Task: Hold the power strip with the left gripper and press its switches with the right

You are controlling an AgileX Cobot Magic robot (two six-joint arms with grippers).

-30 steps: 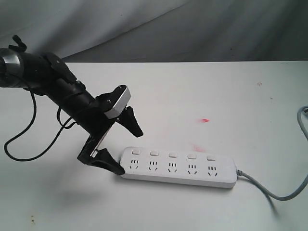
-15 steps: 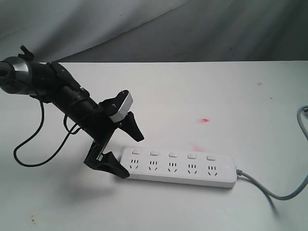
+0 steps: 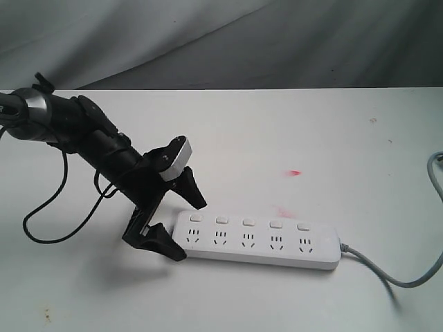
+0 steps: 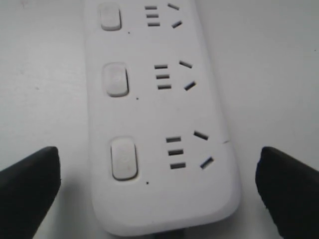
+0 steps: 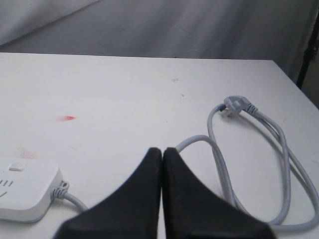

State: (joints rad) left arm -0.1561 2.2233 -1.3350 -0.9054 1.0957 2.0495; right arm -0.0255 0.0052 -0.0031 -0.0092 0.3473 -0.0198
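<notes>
Straddling the power strip [image 3: 256,238] end with left gripper [image 3: 190,229] spread, seemingly no contact; right gripper [image 5: 162,152] pressed together, well apart. Could swivel away if clamped crookedly.

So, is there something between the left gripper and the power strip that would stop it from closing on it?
Nothing visible does. The left gripper is open. Its fingers stand on either side of the power strip at its rounded end, and only the white table shows in both gaps.
</notes>
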